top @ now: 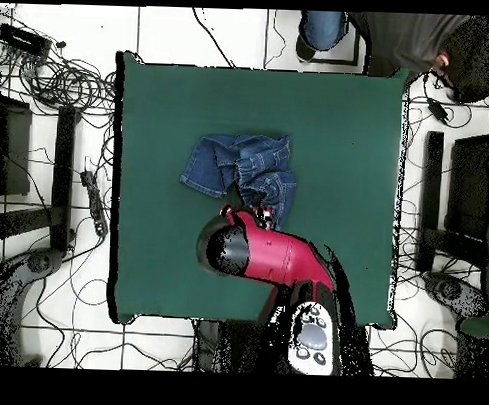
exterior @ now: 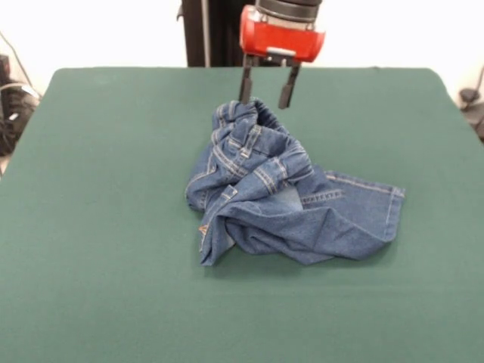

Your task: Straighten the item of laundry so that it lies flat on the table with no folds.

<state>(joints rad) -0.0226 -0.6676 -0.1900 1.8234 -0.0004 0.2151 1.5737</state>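
The blue denim jeans lie crumpled in a heap near the middle of the dark green table, with the waistband bunched up at the far side and one leg spread toward the right. In the overhead view the jeans lie just above the red arm. My gripper hangs just above the far edge of the heap, by the waistband. Its two dark fingers are apart and hold nothing. In the overhead view the arm hides part of the gripper.
A person stands past the table's far edge in the overhead view. Cables and stands lie on the floor around the table.
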